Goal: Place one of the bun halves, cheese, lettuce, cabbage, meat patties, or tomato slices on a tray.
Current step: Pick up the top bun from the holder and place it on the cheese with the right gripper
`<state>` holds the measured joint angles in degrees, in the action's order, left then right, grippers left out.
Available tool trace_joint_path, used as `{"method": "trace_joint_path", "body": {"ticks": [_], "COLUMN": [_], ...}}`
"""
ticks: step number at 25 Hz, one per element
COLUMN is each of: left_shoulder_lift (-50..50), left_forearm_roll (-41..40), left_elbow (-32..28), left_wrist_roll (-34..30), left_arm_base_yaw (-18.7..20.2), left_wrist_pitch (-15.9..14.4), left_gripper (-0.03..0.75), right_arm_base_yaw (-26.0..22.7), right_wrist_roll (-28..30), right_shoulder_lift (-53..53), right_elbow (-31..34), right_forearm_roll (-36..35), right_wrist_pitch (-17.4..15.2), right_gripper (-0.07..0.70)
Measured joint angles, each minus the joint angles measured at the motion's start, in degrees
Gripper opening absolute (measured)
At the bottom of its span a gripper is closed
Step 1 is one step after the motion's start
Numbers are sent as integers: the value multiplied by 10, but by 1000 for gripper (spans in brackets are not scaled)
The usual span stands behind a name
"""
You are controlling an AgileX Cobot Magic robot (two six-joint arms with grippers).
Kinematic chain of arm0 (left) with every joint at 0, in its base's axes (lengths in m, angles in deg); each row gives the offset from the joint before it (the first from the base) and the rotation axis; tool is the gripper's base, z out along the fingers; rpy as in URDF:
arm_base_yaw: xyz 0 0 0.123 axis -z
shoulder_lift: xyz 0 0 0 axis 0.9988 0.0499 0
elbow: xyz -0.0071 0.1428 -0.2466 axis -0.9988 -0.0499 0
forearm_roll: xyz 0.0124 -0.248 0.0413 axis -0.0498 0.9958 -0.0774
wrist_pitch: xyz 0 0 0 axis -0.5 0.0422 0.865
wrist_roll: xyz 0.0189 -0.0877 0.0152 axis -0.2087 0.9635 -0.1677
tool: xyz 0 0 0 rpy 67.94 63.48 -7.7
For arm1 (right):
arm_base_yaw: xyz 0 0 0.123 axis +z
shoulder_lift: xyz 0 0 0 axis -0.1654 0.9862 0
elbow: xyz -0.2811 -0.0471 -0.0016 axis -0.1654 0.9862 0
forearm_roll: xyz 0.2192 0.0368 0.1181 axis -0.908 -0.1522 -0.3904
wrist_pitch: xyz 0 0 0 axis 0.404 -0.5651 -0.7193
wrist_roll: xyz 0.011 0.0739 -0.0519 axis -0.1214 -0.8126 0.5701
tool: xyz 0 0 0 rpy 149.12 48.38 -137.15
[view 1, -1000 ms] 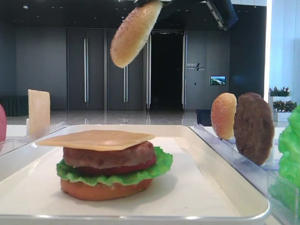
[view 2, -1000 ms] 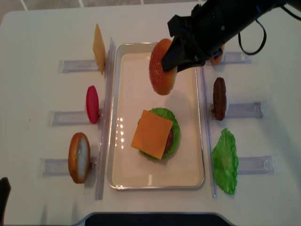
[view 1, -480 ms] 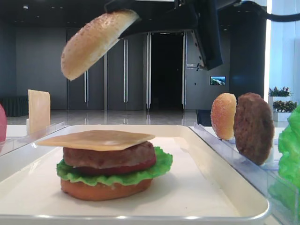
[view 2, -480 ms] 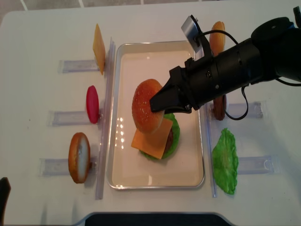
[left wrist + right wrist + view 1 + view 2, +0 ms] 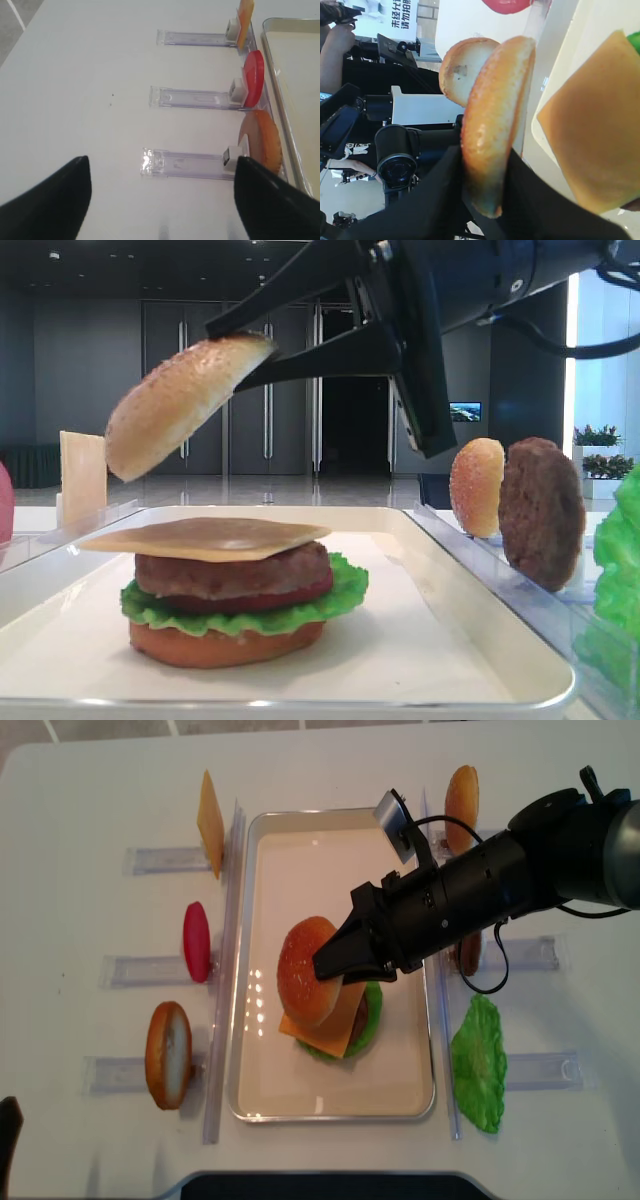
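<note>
Right claw (image 5: 335, 960) is clamped on the bun top (image 5: 305, 970), one finger on each face, holding it tilted in the air over the tray (image 5: 250, 1100). The bun hangs above the stack's left part, not touching it. From the low view the dome (image 5: 180, 400) faces up-left with clear air between it and the cheese (image 5: 205, 536).

The stack sits on the tray: bun base (image 5: 225, 645) at the bottom, then lettuce (image 5: 345, 590), a red tomato slice (image 5: 310, 595), a patty (image 5: 230, 570) and the cheese square on top.

Around the tray on the desk (image 5: 80, 810) are clear racks with spares standing on edge. Left side: a cheese slice (image 5: 210, 820), a tomato slice (image 5: 196, 942), another bun (image 5: 167, 1054). Right side: a bun (image 5: 461, 795), a patty (image 5: 541, 512) partly behind the arm, and a lettuce leaf (image 5: 480, 1062).

Left claw (image 5: 162, 200) is parked off to the left over bare desk, fingers spread wide, holding nothing.

Writing: in the right wrist view there's a white sign (image 5: 395, 17) in the background with Chinese characters, turned sideways; I can't make it out reliably. No brand names visible anywhere else.
</note>
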<state>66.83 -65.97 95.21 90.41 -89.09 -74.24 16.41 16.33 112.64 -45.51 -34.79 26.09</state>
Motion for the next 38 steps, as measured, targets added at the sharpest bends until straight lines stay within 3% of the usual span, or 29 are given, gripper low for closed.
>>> {"method": "trace_joint_path", "body": {"ticks": [11,38], "left_shoulder_lift": [0,0], "left_forearm_roll": [0,0], "left_elbow": [0,0], "left_wrist_roll": [0,0], "left_arm_base_yaw": [0,0], "left_wrist_pitch": [0,0], "left_gripper": [692,692], "right_arm_base_yaw": [1,1], "right_wrist_roll": [13,16], "right_shoulder_lift": [37,41], "right_elbow": [0,0], "right_forearm_roll": [-3,4], "right_wrist_pitch": [-28,-22], "right_gripper": [199,221]}}
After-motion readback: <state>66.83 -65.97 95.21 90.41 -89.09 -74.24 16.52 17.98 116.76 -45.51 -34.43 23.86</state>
